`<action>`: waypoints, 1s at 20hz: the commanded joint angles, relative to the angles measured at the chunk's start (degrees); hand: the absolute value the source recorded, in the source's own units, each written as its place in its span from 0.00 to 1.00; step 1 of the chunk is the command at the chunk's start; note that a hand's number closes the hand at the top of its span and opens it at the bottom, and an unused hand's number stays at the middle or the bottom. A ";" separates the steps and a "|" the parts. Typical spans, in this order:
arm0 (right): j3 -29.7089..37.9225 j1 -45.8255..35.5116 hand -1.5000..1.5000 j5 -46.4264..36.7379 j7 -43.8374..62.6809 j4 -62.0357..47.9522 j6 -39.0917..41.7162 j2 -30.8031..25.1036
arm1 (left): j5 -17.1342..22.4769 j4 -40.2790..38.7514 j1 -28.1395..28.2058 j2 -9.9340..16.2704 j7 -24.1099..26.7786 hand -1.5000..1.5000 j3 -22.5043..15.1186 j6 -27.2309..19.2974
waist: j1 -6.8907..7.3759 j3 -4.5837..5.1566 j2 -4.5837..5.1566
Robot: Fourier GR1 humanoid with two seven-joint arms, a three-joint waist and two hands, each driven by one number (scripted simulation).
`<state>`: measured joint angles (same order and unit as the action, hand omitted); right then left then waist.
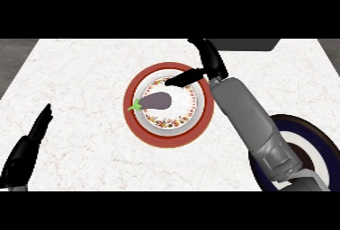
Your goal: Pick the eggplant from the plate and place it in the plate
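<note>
Here the right hand [199, 67], fingers straight and holding nothing, hovers at the far right rim of the red-rimmed plate [143, 130] where the eggplant [158, 100] lies, so the reach is underway and next it must lower and close around it.

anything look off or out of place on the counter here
Nothing looks spilled or damaged. The eggplant lies in the white patterned plate, which sits on a red plate. A dark-rimmed plate is partly hidden under the right forearm. The right hand hovers open over the plates; the left hand rests near the left edge.
</note>
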<state>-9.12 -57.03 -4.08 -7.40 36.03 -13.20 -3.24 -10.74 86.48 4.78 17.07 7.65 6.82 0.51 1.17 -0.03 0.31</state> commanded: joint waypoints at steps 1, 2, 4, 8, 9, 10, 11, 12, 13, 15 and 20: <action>7.49 0.14 0.00 7.27 -2.29 1.20 5.73 -3.31 | 1.03 -0.15 0.53 0.00 0.53 0.50 0.64 0.98 | -0.51 -0.01 -0.10; 8.71 1.47 0.00 7.43 -6.21 -1.16 5.89 -4.53 | -1.40 0.68 -1.11 -1.98 -2.12 0.50 -1.31 -1.52 | -0.36 -0.03 0.11; 11.49 0.98 0.00 9.81 -7.94 -2.35 11.57 -9.05 | -0.10 -2.30 -2.59 -0.16 0.05 0.50 0.64 0.12 | -0.49 0.00 0.19; 14.36 2.37 0.00 10.06 -18.89 -9.69 18.41 -15.16 | -1.08 -0.26 -1.70 -0.40 0.27 0.50 -0.12 -0.03 | 0.77 -0.05 0.60; 14.75 2.40 0.00 10.45 -19.52 -9.56 19.01 -14.33 | -2.31 -0.10 -0.17 -2.44 -0.15 0.50 -1.46 -1.39 | 0.33 -0.02 0.27; 14.69 3.23 0.00 10.10 -22.31 -10.11 22.11 -16.95 | -1.81 -0.87 -0.36 -2.22 1.00 0.50 -1.04 -1.04 | 0.42 -0.03 0.38; 14.27 2.39 0.00 8.76 -23.16 -12.41 21.41 -16.40 | -0.24 -0.01 -2.67 0.37 -1.73 0.50 0.51 1.69 | 0.42 -0.03 0.31; 14.63 3.97 0.00 8.46 -27.59 -14.49 23.18 -18.29 | -1.03 -3.13 -3.26 -0.67 0.77 0.50 0.20 0.36 | 0.96 -0.06 0.81; 15.02 3.21 0.00 8.55 -27.49 -15.56 25.49 -20.12 | 0.50 -1.61 -3.02 0.28 0.13 0.50 1.38 1.61 | 0.98 -0.06 0.63; 15.20 0.54 0.00 7.32 -27.81 -18.50 24.58 -20.06 | -1.26 -2.39 -3.78 -0.84 -0.83 0.50 0.39 0.39 | 0.77 -0.04 0.48; 16.49 1.27 0.00 6.94 -32.07 -23.18 29.09 -24.73 | -1.57 1.24 -2.88 -1.88 -3.13 0.50 -0.94 0.52 | 1.60 -0.13 0.80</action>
